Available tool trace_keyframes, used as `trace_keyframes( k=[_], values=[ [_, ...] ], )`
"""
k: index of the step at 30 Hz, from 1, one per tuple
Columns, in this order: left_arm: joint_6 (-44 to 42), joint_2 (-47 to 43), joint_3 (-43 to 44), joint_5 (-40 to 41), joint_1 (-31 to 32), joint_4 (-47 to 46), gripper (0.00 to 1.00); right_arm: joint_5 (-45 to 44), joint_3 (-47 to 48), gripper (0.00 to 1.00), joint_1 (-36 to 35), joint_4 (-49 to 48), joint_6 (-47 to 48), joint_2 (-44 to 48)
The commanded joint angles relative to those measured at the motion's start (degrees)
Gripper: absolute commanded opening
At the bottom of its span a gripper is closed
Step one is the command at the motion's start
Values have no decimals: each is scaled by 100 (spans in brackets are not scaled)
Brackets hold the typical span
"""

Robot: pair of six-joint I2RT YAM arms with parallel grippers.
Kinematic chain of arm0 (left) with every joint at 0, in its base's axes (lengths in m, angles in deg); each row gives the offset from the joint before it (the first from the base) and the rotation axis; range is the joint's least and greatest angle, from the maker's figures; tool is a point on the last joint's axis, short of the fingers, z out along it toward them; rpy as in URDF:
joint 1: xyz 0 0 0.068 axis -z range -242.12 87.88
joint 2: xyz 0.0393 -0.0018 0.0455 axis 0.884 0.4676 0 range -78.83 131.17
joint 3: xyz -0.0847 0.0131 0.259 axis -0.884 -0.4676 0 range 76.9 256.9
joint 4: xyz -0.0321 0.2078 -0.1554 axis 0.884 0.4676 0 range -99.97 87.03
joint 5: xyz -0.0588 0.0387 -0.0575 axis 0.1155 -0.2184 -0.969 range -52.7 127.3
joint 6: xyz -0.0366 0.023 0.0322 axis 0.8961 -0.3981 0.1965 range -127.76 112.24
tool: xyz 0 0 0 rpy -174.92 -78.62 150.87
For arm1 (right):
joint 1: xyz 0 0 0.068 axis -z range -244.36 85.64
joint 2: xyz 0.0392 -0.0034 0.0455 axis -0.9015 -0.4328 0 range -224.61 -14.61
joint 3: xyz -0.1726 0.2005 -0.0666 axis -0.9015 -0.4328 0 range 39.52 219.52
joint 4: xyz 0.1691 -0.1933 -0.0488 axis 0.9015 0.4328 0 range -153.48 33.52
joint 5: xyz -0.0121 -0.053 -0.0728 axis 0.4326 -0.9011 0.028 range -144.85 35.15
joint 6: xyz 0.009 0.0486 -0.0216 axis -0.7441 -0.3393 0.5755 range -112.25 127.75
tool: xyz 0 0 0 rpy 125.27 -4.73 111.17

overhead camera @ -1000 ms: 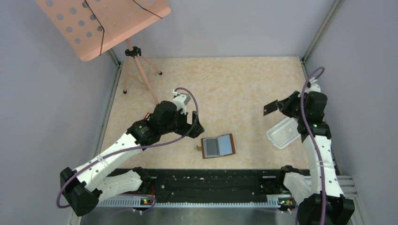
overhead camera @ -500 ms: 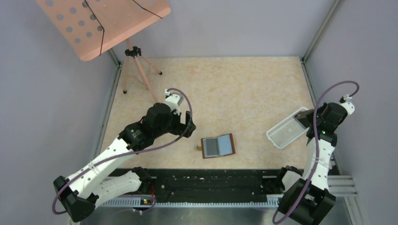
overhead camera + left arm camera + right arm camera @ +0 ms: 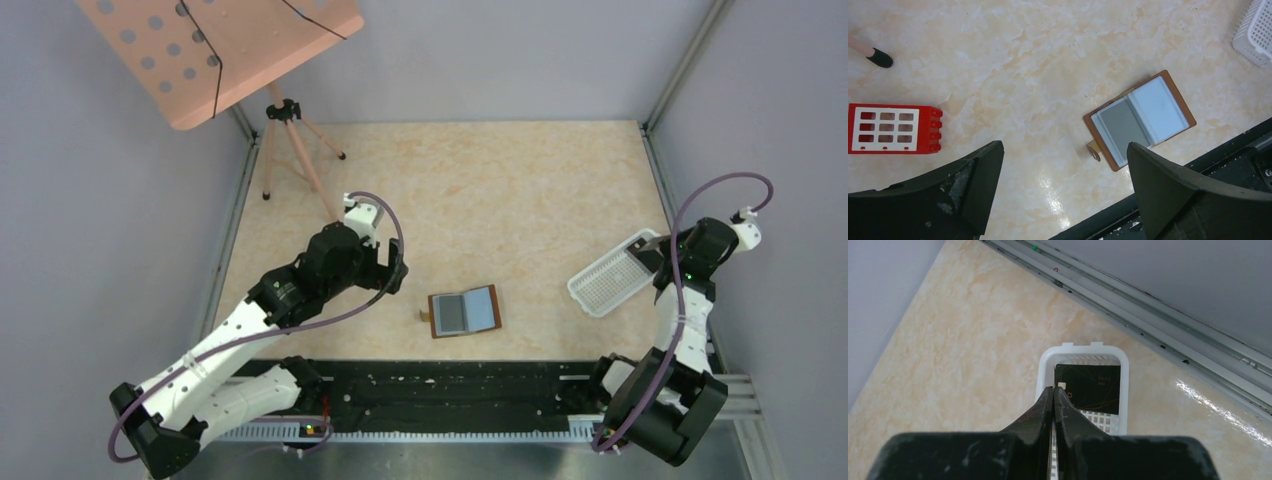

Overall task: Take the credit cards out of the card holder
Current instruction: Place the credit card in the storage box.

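Observation:
The card holder (image 3: 465, 312) lies open and flat on the table near the front edge, brown outside and blue-grey inside. In the left wrist view the card holder (image 3: 1140, 120) shows a grey panel, a pale blue panel and a small brown tab (image 3: 1093, 150). My left gripper (image 3: 393, 272) hovers to its left, and the left gripper (image 3: 1064, 146) is wide open and empty. A black credit card (image 3: 1090, 385) lies in the white perforated tray (image 3: 1082, 346). My right gripper (image 3: 1054, 388) is shut above the tray's edge, with a thin card held edge-on between its fingers.
The white tray (image 3: 600, 285) sits at the right, close to the wall rail. A red block (image 3: 893, 128) lies left of the card holder. A pink music stand (image 3: 215, 50) on a tripod stands at the back left, with its feet (image 3: 879, 57) on the table.
The left arm has drawn back to the left, away from the card holder, still open. The right arm has swung right, from beyond the tray to over it by the wall, staying shut.

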Motion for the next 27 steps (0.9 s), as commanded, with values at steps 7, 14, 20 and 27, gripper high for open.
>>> trace_keyframes(
  k=[7,14,20,27],
  values=[
    [-80,-206,-134,492,-20,-393,99,-164,-482,0,53,-1198,-196,-220],
    [26,-412,-151,698,-20,-361,99,33,-632,0,74,-1454,-165,-559],
    [53,-517,-122,719,-20,-347,99,244,-782,0,212,-1855,-184,-709],
    [163,-461,-117,653,-21,-355,99,790,-900,0,389,-2286,-265,-960]
  ],
)
